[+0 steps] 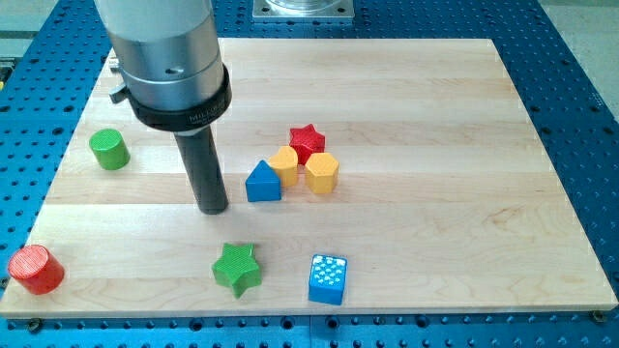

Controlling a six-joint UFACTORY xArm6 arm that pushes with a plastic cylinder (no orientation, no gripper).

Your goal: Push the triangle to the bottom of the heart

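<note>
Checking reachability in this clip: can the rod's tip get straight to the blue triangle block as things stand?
Probably yes. My tip stands just to the view's left of the blue triangle block, with only bare wooden board between them; the yellow heart block sits behind it.

A wide, smooth grey metal cylinder (160,39) forms the arm's end, ringed below by a black collar (179,97) with faint pale lettering. A small screw hole marks the grey shell. Beneath the collar, a straight dark rod (203,164) runs down to my tip (214,209).
</note>
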